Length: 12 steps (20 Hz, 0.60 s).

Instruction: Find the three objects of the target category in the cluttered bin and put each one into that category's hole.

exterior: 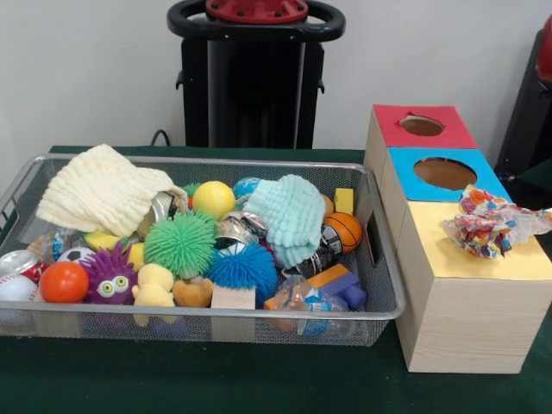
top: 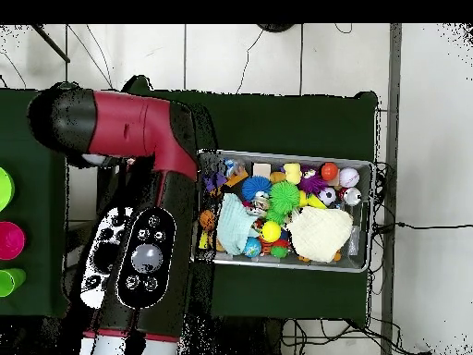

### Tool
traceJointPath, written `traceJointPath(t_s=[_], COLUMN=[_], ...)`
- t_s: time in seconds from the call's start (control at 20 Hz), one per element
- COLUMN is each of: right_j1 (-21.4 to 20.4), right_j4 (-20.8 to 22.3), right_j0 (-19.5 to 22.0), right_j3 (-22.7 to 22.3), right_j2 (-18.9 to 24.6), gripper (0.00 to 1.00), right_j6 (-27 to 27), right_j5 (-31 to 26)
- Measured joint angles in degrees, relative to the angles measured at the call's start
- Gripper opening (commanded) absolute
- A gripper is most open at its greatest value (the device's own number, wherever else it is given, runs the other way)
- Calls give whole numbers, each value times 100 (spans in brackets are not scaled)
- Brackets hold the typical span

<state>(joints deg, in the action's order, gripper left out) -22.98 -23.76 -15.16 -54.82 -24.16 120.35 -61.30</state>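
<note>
Green table (exterior: 172, 379), crumpled wrapper (exterior: 487, 222) atop yellow box (exterior: 470, 285).

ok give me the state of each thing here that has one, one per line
silver wire-mesh tray: full, heaped with clutter
crumpled dotted plastic wrapper: lying on the yellow-topped wooden box, outside the tray
yellow-topped wooden box: hole hidden by the wrapper or not visible
blue-topped box: hole open, empty-looking
red-topped box: hole open
cream cloth: crumpled, draped over the clutter
red and black arm: over the boxes, gripper hidden
</note>
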Motion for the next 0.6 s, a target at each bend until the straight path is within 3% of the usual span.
traceJointPath(t_s=[0.6], right_j1=[111], right_j4=[-7], right_j0=[77], right_j3=[447], right_j2=[-161], gripper=[0], right_j6=[0], right_j5=[50])
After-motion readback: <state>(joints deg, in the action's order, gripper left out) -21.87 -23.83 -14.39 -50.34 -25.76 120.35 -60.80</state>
